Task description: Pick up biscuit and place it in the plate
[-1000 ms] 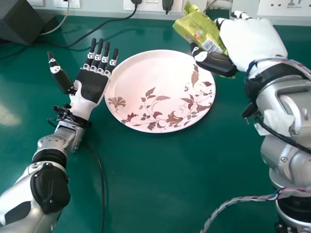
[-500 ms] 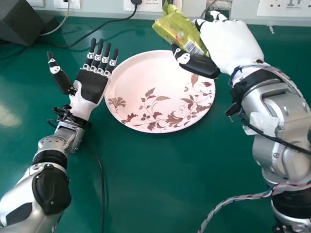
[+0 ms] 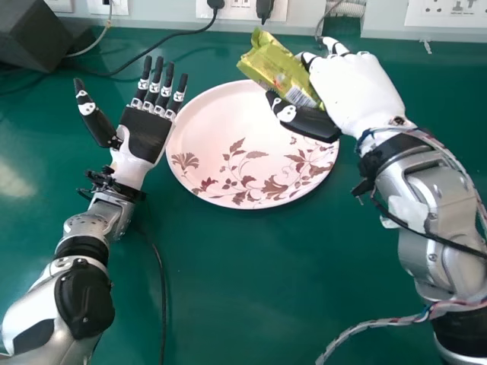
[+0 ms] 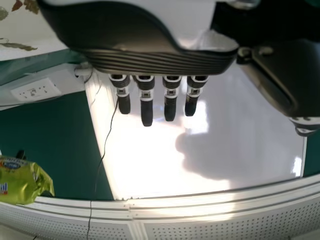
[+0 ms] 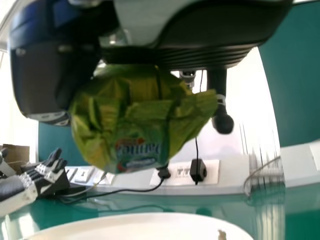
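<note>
Right hand [image 3: 356,95] pinches biscuit packet [image 3: 275,64] between thumb and fingers, above the far rim of plate [image 3: 228,122]. Risk: release here may leave packet straddling the rim or tipping off beyond it, as it overhangs that edge. Also possible: crinkly wrapping slips if pinch is loose. Left hand [image 3: 144,133] left of plate, fingers straight, holding nothing. Surface: green table [image 3: 251,281]. Room: wall sockets [image 3: 242,7] beyond plate.

The biscuit packet [image 3: 272,64] bears print [image 5: 138,149]; a barcode [image 3: 301,96].
</note>
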### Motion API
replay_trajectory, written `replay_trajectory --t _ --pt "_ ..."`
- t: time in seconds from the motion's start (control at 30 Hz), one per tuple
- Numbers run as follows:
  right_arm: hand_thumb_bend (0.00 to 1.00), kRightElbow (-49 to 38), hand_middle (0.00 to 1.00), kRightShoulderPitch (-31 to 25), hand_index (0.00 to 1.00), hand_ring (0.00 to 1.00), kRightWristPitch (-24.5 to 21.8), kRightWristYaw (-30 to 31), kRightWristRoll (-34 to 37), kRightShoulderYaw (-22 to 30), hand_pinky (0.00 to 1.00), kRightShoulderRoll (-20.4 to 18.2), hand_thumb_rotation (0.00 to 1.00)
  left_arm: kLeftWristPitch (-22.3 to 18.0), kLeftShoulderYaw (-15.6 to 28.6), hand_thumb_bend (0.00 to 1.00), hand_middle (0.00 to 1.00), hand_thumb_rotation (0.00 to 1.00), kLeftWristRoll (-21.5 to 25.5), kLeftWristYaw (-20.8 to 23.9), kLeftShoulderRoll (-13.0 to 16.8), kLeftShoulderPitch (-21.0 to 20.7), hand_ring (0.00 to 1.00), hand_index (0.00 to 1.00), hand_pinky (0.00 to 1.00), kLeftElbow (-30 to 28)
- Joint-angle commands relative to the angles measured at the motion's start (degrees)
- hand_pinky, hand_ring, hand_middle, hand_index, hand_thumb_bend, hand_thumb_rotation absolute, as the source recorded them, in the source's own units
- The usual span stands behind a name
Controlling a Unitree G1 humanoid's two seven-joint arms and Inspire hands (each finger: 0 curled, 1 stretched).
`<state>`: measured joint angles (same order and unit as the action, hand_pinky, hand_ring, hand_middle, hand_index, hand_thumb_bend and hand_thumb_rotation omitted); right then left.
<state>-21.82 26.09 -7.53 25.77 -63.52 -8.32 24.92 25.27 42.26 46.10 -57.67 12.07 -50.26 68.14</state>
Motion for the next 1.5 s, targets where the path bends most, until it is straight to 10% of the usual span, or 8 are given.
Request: replay_trajectory --t 0.0,1.47 --pt "0.48 -0.56 0.12 -0.02 0.48 0.17 0.05 0.0 0.6 -0.42 0.1 0.36 0.04 0.09 -0.53 1.0 0.97 0.72 -0.93 -0.07 -1.78 4.54 0.92 1.0 1.0 1.92" --pt "0.48 17.1 0.13 1.82 0.47 0.13 6.52 -10.19 10.1 -5.5 0.09 2.01 0.04 3.01 -3.0 1.0 0.96 0.63 -0.54 -2.42 -3.18 5.87 0.9 1.0 0.95 -1.47"
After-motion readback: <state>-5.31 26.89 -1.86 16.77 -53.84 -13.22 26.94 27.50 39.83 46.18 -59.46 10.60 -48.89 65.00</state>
